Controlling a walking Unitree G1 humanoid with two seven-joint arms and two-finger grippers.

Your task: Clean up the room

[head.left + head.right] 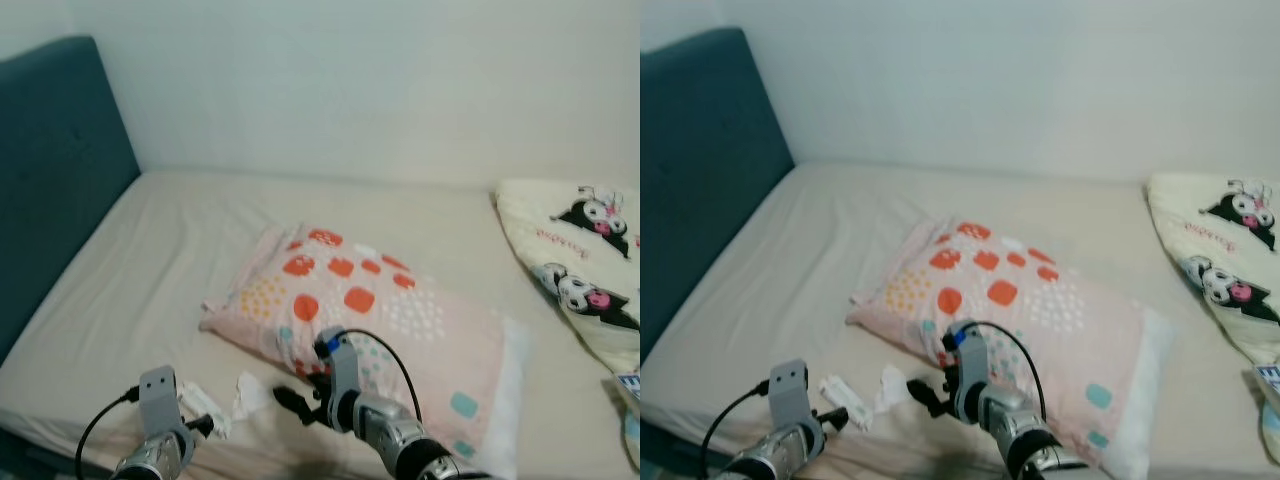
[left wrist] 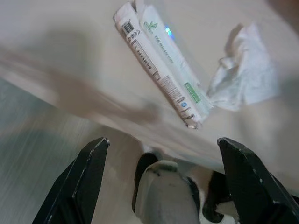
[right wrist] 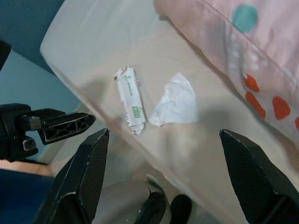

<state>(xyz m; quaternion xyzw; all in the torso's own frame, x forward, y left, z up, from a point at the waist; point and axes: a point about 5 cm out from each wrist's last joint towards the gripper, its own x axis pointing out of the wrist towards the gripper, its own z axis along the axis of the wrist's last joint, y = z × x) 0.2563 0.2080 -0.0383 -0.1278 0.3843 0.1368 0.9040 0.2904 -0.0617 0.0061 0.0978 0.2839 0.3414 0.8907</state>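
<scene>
A white wrapped packet [image 3: 130, 99] with green printing lies flat on the beige bed sheet [image 1: 150, 270] near the front edge of the bed, and a crumpled white tissue [image 3: 176, 101] lies just beside it, on the side toward the pillow. The tissue sits close to the near edge of a pink pillow [image 1: 380, 320] patterned with red-orange, yellow and teal spots, which rests at an angle across the middle of the mattress.

The left gripper [image 2: 161, 144] hangs over the front edge of the bed just short of the packet, its two black fingers [image 2: 88, 172] spread wide with nothing between them. The right gripper [image 3: 163, 140] is held to the right of the packet and tissue, its fingers [image 3: 88, 168] also released and wide apart, empty.

A dark teal headboard [image 1: 50, 170] stands at the left end of the bed, a pale wall behind. At the right lies a cream blanket [image 1: 580, 260] printed with black-and-white cartoon characters
</scene>
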